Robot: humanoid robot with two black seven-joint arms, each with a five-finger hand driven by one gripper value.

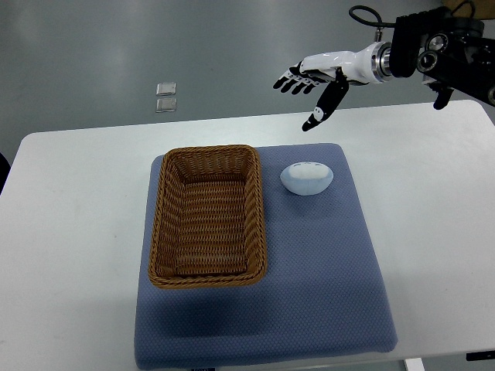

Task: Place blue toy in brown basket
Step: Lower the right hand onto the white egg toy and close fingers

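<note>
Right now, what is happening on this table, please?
A humanoid robot is about to put a blue toy into a brown basket. The toy lies on a blue mat, just right of the basket, and nothing touches it. The basket looks empty. The right hand comes in from the upper right, fingers spread and holding nothing, above the far edge of the white table, beyond the toy. The left arm is not visible.

pale blue toy (306, 178), brown woven basket (207, 216)

One basket (207, 216), one blue toy (306, 178), one mat (325, 286), one table (69, 232), one hand (313, 77).
</note>
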